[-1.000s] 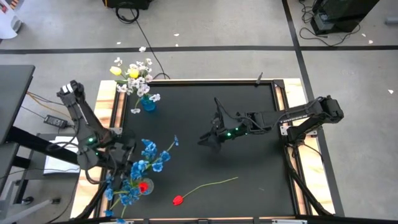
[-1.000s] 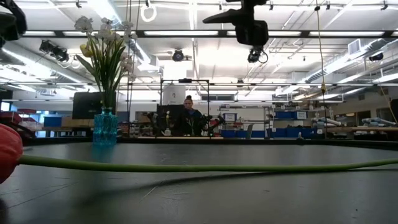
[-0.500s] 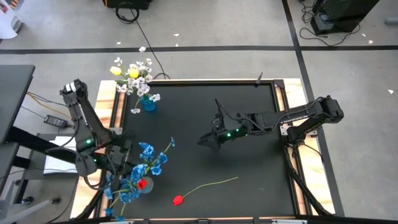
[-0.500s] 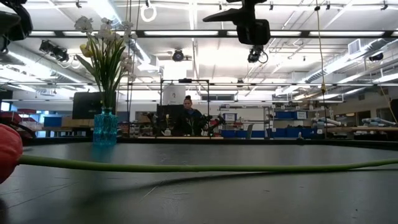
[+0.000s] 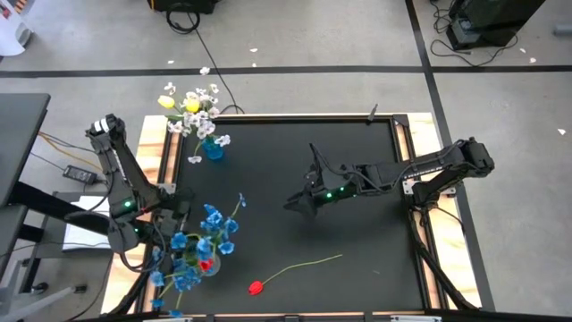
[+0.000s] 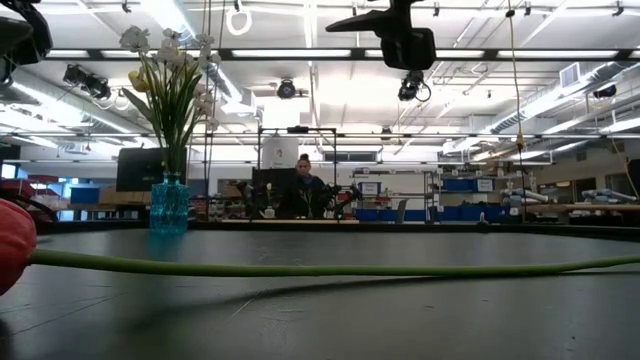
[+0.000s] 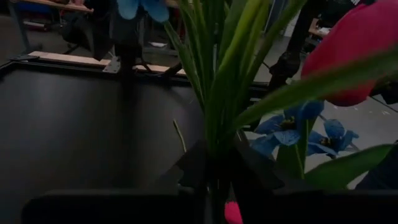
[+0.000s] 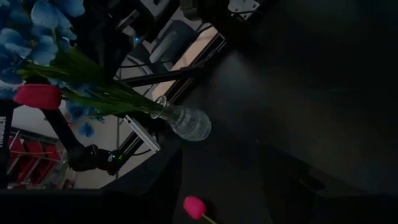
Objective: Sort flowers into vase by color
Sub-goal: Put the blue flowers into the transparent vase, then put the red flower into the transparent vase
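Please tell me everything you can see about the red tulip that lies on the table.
The red tulip is artificial: one closed red bloom on a long, thin green stem. It lies flat on the black table near the front edge, bloom toward the left arm's side, the stem curving away toward the right. Neither tool touches it. In the low view its stem runs across the whole picture.

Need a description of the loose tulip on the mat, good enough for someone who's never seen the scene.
On the black mat, look along the front edge, right of the clear vase holding blue flowers. The loose tulip lies flat there, red head beside the vase, long green stem running off toward the mat's centre. It is the only flower not standing in a vase.
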Controlling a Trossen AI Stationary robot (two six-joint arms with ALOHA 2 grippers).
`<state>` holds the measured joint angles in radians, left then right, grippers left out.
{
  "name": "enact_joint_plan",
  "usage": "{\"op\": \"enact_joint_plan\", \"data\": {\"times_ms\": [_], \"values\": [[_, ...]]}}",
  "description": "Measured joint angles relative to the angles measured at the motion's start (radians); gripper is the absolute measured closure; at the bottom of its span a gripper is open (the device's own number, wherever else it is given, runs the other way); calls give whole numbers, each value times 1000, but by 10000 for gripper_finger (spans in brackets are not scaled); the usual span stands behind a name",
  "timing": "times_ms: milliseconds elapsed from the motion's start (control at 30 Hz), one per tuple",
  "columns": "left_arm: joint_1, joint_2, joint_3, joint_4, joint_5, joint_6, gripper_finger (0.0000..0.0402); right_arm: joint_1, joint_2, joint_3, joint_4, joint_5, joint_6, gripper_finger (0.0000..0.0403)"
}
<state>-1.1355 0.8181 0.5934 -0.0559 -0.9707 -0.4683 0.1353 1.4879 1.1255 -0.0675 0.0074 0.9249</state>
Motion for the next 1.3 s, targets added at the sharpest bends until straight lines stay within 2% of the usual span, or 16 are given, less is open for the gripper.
{"op": "enact_joint_plan", "data": {"times_ms": [267,567,867,1033,1100,1200,1300], "values": [[0,-3,0,2,1,2,296,0,0,0,11,0,0,197],[-31,-11,0,27,3,61,290,0,0,0,25,-4,19,197],[-126,-113,0,39,3,96,290,-4,0,0,32,-10,19,197],[-147,-182,0,7,-10,97,290,-13,0,0,41,-58,11,197],[-148,-214,0,4,-14,97,290,-11,0,0,52,-72,-47,197],[-148,-271,0,4,-57,98,290,30,20,1,66,-22,-284,197],[-147,-335,0,8,-143,98,290,70,84,1,81,-28,-489,197]]}}
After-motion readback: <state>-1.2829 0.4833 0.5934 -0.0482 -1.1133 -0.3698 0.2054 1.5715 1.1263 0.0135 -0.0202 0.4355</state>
